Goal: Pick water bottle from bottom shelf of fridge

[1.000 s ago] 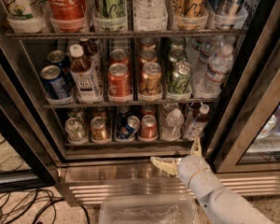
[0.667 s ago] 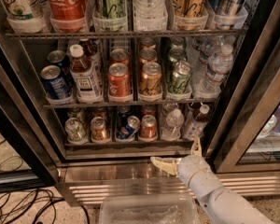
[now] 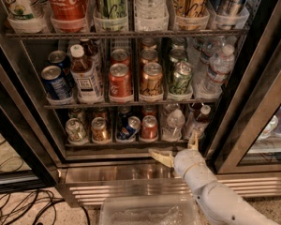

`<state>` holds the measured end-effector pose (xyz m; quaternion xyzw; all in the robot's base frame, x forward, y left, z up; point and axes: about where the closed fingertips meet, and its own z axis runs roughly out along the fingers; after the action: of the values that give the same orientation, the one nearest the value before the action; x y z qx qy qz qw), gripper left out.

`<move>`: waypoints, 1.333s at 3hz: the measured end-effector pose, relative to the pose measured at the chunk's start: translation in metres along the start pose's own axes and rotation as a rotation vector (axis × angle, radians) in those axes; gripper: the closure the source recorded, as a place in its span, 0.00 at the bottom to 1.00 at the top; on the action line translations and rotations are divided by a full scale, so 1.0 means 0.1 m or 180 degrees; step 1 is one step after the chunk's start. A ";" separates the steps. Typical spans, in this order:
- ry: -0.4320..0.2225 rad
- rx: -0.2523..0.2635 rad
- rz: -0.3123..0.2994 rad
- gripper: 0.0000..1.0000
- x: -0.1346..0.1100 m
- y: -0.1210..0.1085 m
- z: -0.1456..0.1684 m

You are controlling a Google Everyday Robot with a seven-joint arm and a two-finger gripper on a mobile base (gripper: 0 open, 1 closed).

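The fridge (image 3: 122, 173) stands open in the camera view. The water bottle (image 3: 172, 123), clear and ribbed with a white cap, stands on the bottom shelf (image 3: 113, 145) toward the right, between a red can (image 3: 149, 127) and a white-capped bottle of dark drink (image 3: 199, 120). My gripper (image 3: 173, 145) is open just below and in front of the shelf edge, under the water bottle. One pale finger (image 3: 161, 157) points left and the other (image 3: 193, 141) points up. It touches nothing and holds nothing.
Several cans fill the left lanes of the bottom shelf. Two racks above hold cans and more bottles. The black-edged glass door (image 3: 257, 102) stands open at left. A clear plastic bin (image 3: 150, 212) sits below the arm. Cables (image 3: 18, 205) lie on the floor at left.
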<state>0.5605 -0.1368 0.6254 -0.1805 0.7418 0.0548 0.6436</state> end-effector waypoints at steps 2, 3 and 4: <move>-0.0166 0.0118 -0.0056 0.29 -0.09 -0.04 0.14; -0.0217 0.0194 -0.0070 0.31 -0.11 -0.09 0.13; -0.0241 0.0291 -0.0096 0.28 -0.11 -0.15 0.12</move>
<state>0.5782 -0.1449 0.6364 -0.1598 0.7159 0.0179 0.6795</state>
